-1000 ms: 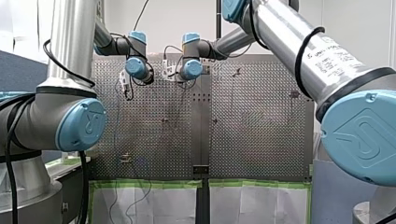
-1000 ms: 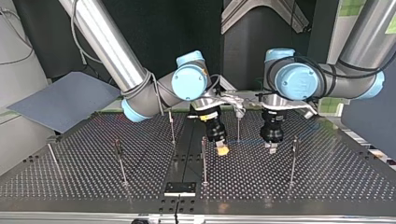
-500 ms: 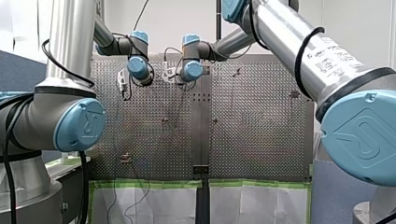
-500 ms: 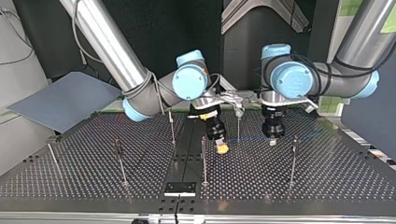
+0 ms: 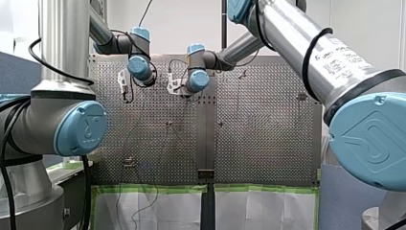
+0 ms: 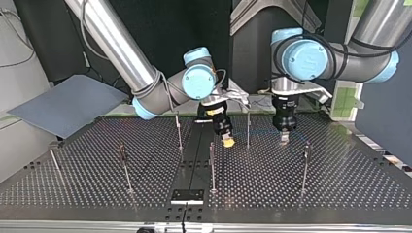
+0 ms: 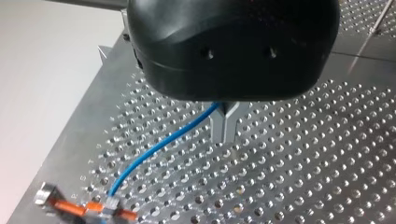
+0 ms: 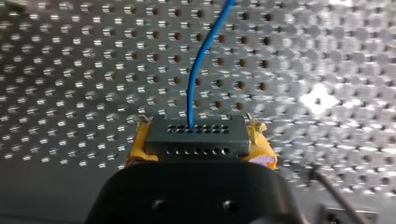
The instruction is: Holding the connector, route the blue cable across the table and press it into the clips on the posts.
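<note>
My right jaws are nearly shut, clamped on the connector (image 8: 196,134), a black block w/ two rows of small holes, pinched btw the yellow pads (image 8: 134,148) on either side. The blue cable (image 8: 201,60) leaves the connector's front face and runs straight ahead of the jaws, above the desk (image 8: 70,70), which is perforated metal. In the top view these jaws hang tilted over the desk's far ctr, pads just above the surface, btw two thin posts: one post (image 6: 248,127) just beside them toward the view's right, a second post (image 6: 179,130) toward its left. My left jaws are shut, metal fingers (image 7: 219,127) pressed together w/ the cable caught at their root. They point down at the desk, tips near it, but can't tell if touching. From there the cable curves across the holes to an orange clip (image 7: 88,210) w/ metal parts on top of a post, standing above the desk. The top view has my left jaws at its right, upright. A faint blue line spans btw both jaws past the first post, w/ a loop bending toward a third post (image 6: 305,162) further right. Clips on the posts are too small to make out in the top view. In the front view both jaws sit side by side at the desk's far end, apart.
</note>
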Available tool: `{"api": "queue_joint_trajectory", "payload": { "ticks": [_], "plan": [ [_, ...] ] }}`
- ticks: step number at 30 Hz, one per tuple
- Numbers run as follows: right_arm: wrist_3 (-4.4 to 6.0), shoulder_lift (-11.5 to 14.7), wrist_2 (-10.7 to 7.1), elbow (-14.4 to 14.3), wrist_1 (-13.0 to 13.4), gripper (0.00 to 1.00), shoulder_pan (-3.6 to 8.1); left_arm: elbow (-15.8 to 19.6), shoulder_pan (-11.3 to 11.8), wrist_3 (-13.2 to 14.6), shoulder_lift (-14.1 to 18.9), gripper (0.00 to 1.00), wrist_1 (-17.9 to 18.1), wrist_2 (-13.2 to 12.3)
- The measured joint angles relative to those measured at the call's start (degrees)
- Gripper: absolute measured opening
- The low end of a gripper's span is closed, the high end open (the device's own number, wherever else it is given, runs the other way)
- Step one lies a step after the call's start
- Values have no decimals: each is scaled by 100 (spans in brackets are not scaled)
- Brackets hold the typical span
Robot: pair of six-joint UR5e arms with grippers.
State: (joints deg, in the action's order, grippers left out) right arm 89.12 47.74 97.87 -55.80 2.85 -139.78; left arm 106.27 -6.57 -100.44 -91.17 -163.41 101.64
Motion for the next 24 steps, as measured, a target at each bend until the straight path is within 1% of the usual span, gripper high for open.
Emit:
{"api": "queue_joint_trajectory", "payload": {
  "ticks": [4,8,12,16,24],
  "plan": [
    [1,-1,3,-184,2,0,-1,188,-55,-10,-20,0,188,11],
    [1,1,-1,-350,0,0,0,410,-142,66,-197,0,409,96],
    [-16,2,-8,-509,-2,0,0,617,-189,57,-397,0,614,198],
    [-22,1,-18,-584,-7,0,-1,823,-197,-11,-604,0,821,244],
    [-32,3,-29,-692,-4,0,-1,1210,-204,-76,-954,0,1209,213]
  ]
}}
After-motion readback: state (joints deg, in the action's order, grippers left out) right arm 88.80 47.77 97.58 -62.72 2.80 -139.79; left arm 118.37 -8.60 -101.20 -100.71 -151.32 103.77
